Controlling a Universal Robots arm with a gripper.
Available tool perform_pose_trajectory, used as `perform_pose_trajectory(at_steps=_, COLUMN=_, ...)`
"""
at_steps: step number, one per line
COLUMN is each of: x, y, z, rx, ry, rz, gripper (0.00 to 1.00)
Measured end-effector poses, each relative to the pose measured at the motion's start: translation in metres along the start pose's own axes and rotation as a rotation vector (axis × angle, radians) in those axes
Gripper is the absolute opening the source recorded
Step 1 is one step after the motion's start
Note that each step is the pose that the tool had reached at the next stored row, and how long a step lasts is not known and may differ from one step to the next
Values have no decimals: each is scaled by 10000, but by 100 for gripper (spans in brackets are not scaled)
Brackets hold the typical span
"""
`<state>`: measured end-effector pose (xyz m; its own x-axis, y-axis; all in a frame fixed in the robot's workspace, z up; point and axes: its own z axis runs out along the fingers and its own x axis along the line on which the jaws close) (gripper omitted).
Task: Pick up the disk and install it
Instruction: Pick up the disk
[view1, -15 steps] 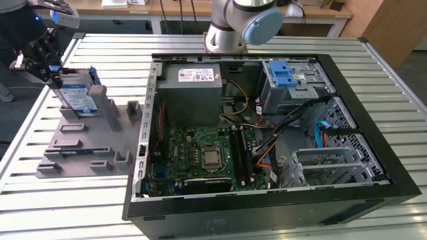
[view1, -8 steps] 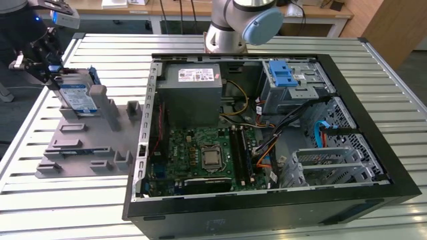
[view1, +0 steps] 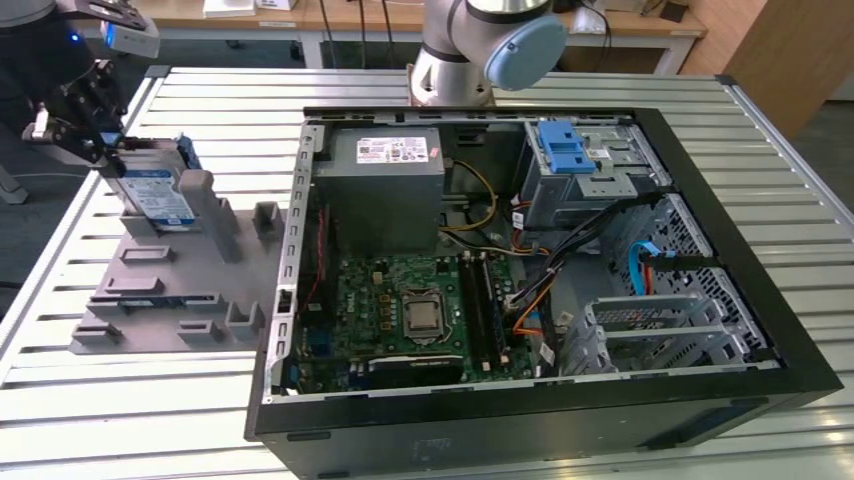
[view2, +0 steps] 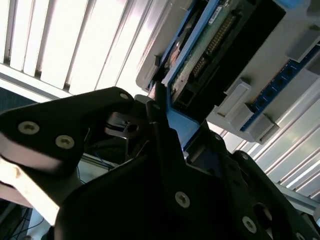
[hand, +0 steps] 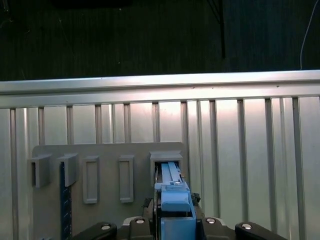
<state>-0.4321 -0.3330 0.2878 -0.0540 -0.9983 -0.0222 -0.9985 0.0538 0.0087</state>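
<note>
The end effector (view1: 110, 155) grips the disk (view1: 151, 198), upright in a grey rack (view1: 147, 300) at the exterior view's left of the desk (view1: 761, 115); pick-up is in hand, likely needing a straight upward lift.

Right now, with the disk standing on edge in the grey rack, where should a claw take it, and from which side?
Take the disk by the blue bracket on its free upper edge, pinching its flat faces. Come from above, on the exterior view's left: the grey rack holds its lower edge and the computer case crowds the right. The claw is shut there.
</note>
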Motion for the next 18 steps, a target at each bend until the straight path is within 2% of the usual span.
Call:
perform_pose_trajectory(at_steps=1, x=0, y=0, z=0, rx=0, ry=-1, rz=0, gripper=37)
perform_pose_trajectory(at_steps=10, x=2, y=0, z=3, rx=1, ry=-1, rz=-17, gripper=37)
perform_pose_trajectory(at_steps=18, x=17, y=13, z=1, rx=-10, ry=3, rz=-448, gripper=37)
